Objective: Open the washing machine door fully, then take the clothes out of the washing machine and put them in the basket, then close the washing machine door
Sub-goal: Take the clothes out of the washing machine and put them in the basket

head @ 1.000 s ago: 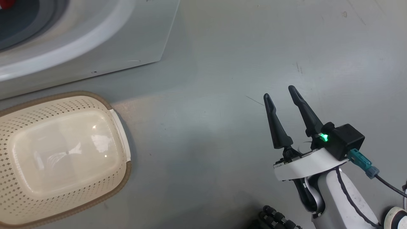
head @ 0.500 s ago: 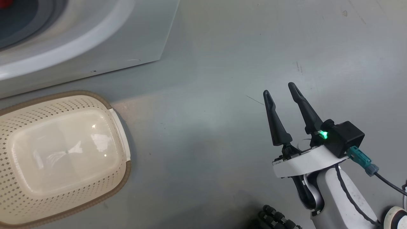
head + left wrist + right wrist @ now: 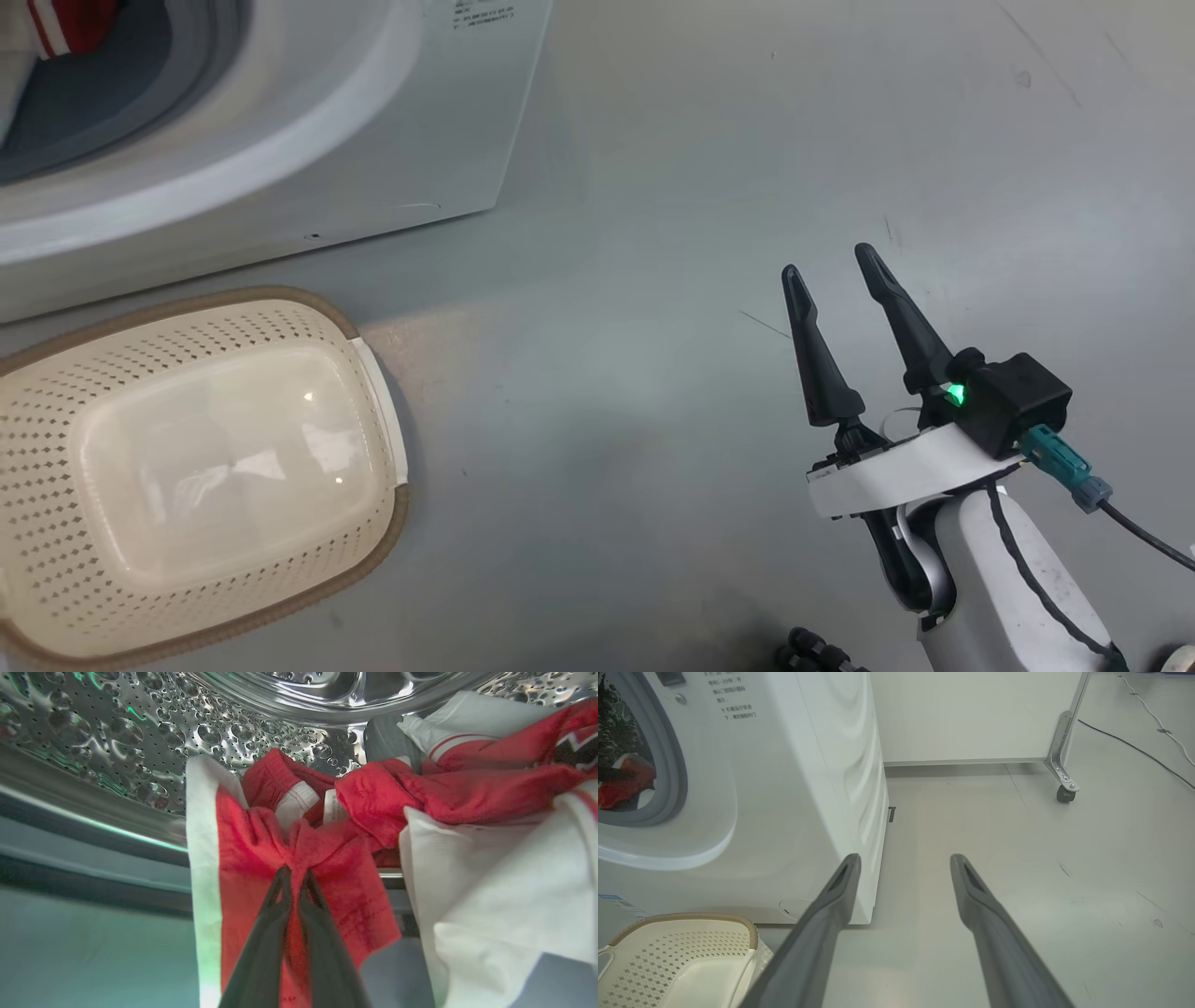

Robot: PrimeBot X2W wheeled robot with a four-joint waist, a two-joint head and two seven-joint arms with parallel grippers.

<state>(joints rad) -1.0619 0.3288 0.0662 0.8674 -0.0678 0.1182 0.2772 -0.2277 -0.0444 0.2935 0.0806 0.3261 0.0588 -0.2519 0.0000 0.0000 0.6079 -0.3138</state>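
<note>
Floor (image 3: 653, 420) grey, scuffed, under washing machine (image 3: 420, 112)

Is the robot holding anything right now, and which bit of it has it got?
The left gripper pinches the clothes at a bunched red fold; the right gripper holds nothing.

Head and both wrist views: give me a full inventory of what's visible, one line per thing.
washing machine: one, white, on the floor behind the basket
drum: one, perforated steel, inside the machine
clothes: a bundle, count unclear, red with white parts, in the drum and spilling over its lip
basket: one, cream with brown rim, on the floor before the machine, empty
floor: grey
panel: one, white, on a caster, beyond the machine
cables: two, one dark and one white, on the floor at far right
left gripper: dark fingers, shut on the red clothes
right gripper: dark fingers, open, above the floor
</note>
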